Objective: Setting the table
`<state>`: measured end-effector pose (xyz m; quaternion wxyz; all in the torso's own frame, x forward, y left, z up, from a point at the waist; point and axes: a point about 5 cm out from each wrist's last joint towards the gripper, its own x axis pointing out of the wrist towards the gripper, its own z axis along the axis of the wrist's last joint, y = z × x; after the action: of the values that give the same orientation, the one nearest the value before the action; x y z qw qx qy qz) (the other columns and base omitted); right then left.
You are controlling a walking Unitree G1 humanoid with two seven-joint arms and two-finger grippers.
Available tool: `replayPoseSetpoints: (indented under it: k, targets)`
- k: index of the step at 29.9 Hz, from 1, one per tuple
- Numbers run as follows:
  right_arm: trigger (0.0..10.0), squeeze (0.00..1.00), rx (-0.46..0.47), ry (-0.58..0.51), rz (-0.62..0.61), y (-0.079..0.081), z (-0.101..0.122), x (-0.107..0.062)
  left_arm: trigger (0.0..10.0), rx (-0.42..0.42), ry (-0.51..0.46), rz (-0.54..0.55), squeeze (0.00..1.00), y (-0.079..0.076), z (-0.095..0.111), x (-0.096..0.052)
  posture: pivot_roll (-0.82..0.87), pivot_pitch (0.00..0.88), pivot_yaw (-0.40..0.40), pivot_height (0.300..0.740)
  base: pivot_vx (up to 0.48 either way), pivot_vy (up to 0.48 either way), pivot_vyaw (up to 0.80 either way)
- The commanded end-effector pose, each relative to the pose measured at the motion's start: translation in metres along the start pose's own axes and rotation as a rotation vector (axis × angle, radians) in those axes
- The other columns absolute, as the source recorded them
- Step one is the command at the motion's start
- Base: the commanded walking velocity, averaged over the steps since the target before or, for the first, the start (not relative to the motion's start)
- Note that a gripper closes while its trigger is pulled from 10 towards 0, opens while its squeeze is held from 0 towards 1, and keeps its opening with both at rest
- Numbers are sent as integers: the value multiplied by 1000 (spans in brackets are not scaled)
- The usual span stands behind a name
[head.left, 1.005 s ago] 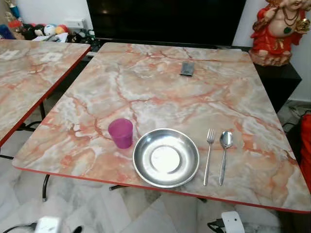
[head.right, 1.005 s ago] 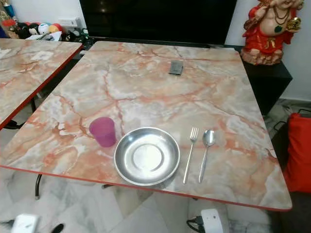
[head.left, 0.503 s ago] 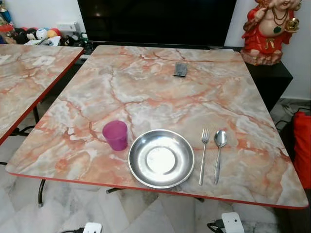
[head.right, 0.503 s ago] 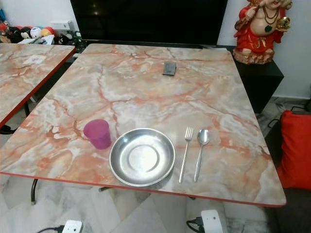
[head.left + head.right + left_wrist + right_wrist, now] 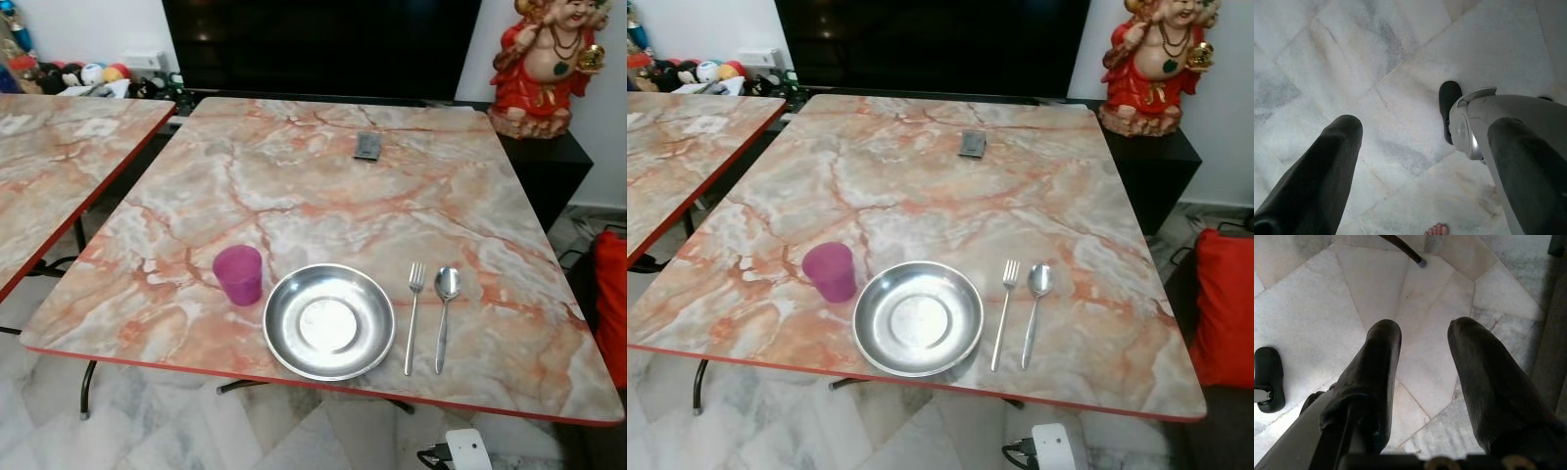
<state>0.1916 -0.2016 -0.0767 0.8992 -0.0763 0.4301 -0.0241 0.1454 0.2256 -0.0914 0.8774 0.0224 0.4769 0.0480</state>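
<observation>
Both arms hang idle over the pale marble floor [image 5: 1312, 298], the left pincer [image 5: 1425, 132] spread wide and the right pincer [image 5: 1422, 333] parted, each holding nothing. On the orange-veined marble tabletop [image 5: 323, 196] the setting looks complete: a translucent purple plastic cup [image 5: 239, 275] just beside a round steel plate [image 5: 329, 321], then a steel fork [image 5: 414, 313] and steel spoon [image 5: 445, 302] laid parallel.

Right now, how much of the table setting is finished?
One place looks laid: steel plate, pink cup on its left, fork and spoon on its right. Nothing is in hand; both grippers hang open over the floor. Little seems left.
</observation>
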Motion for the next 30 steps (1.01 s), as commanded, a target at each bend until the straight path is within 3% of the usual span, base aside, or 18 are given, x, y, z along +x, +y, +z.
replayPoseSetpoints:
  k: [1,10,20,30]
  targets:
    - [10000,0,14,22,-1,1,-6,-1,10000,-9,13,10,0,1,-4,-1,27,60,11,740,0,0,0]
    - [10000,0,13,31,2,1,-8,-2,10000,-14,62,29,0,18,-16,-5,18,40,11,740,0,373,0]
    - [10000,0,12,33,5,2,-9,-2,10000,-12,82,24,0,13,-26,-7,16,35,13,740,0,480,0]
    - [10000,0,17,28,4,2,-7,-1,10000,-17,61,25,0,13,-19,-5,19,57,8,740,0,480,0]
